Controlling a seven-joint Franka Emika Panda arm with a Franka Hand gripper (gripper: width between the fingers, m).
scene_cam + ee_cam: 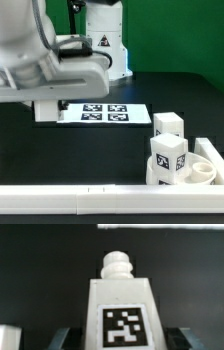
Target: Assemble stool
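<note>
In the exterior view, the gripper (50,108) hangs at about nine o'clock, hidden by the arm's bulk, above the black table (110,140). The wrist view shows it closed on a stool leg (120,308): the tagged block sits between the two dark fingers (62,337), its threaded tip pointing away from the camera. At the exterior view's centre lies the marker board (100,111). At four o'clock sits the round seat (200,165), with two more legs (168,150) standing at it (whether screwed in or merely resting, I cannot tell), close against the white border rail (100,200). The risk: the held leg could meet its socket tilted and jam, or knock the standing legs, since they crowd the seat.
</note>
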